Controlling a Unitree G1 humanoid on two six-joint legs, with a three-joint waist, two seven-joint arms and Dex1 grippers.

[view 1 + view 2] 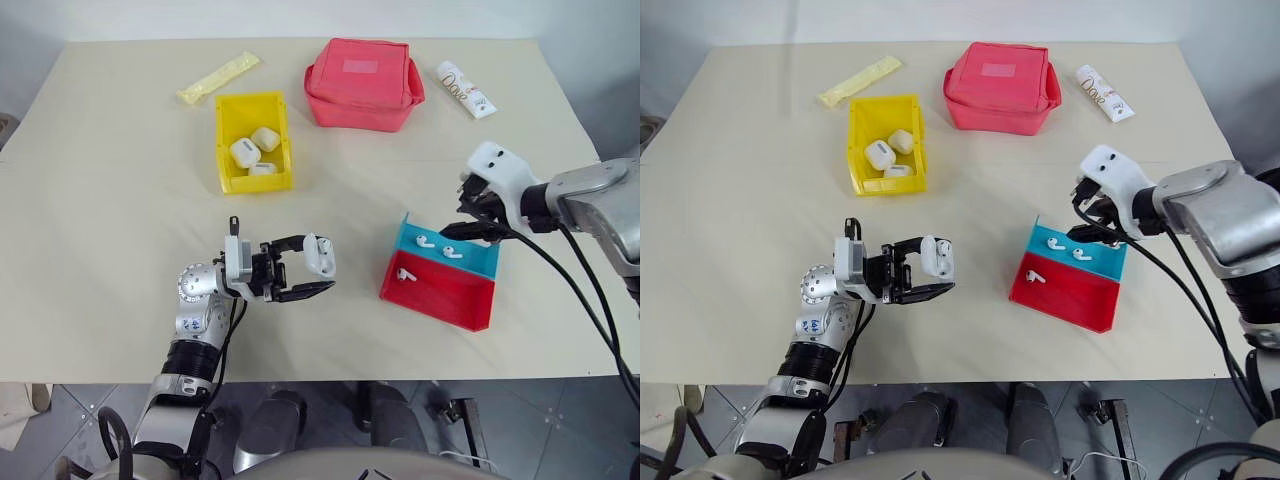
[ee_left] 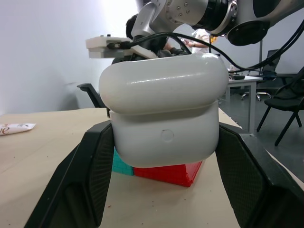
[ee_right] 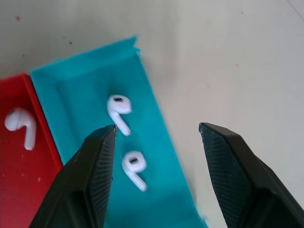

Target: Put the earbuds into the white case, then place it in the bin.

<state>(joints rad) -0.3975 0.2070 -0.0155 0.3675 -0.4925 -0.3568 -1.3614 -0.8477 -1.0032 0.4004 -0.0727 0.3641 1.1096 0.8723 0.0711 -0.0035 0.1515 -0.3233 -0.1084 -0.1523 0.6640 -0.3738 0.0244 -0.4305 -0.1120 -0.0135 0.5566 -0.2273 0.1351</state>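
From the head camera, the right gripper (image 1: 470, 225) hangs open just above two earbuds (image 1: 438, 246) in the tray's teal half (image 1: 480, 262), while the wrist view shows one earbud (image 3: 133, 167) between its spread fingers (image 3: 92, 175), stem pointing down the picture, as the left gripper (image 1: 312, 275) pinches the white case (image 1: 320, 255).

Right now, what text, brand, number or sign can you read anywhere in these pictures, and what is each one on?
"Dove", partly legible, on the white tube at the table's far right.
Smaller print on that tube: too small to read.
Pale patch on the red pouch: no readable text.
Yellow sachet: no legible print.
White case in the left gripper: no lettering, only a small round mark.
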